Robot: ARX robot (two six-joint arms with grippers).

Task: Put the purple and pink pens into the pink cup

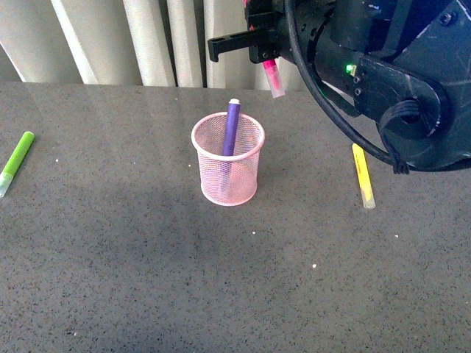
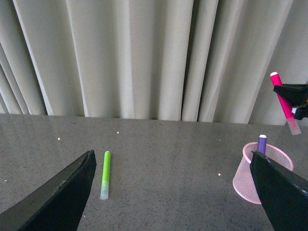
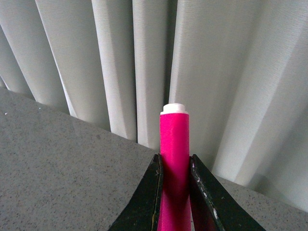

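The right claw (image 3: 174,161) is clamped on the magenta-pink highlighter pen (image 1: 273,75) and holds it in the air, above and a little right of the round pale-pink wire-mesh cup (image 1: 239,184). The pen's long axis is near upright and slightly tilted, with the clear cap down and the white end up.

The cup holds 1 pen, the purple highlighter pen (image 1: 232,129), which leans with its white end above the rim.

The left claw (image 2: 171,192) hangs with its 2 fingers wide apart.

A lime-green marker (image 1: 16,162) and a yellow marker (image 1: 362,175) lie flat on the grey speckled tabletop (image 1: 147,279), well apart from the cup.

Pink pen (image 3: 174,144): capped end in view, pointing down
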